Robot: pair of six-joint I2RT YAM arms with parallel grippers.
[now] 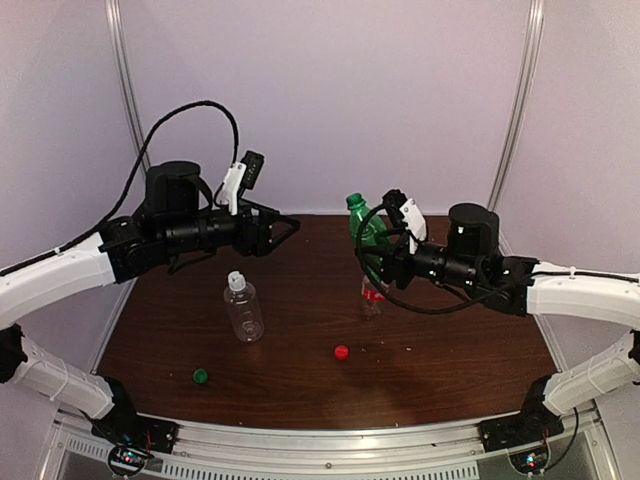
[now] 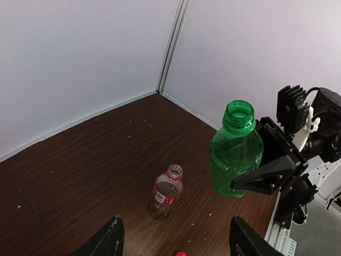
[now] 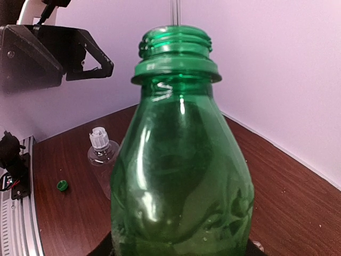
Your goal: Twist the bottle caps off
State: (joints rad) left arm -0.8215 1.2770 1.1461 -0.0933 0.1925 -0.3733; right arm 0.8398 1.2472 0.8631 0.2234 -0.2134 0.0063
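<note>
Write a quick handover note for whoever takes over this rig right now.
Left gripper: jaws open, empty, raised over the table, just left of centre.
Right gripper: jaws shut on the green bottle, held upright, neck open.
Green cap and red cap lie loose near the front edge.
Red-labelled bottle stands uncapped on the table.
Clear bottle stands left of centre, white cap still on.
Done: two caps off. Left: put the green bottle down, then unscrew the white cap.
</note>
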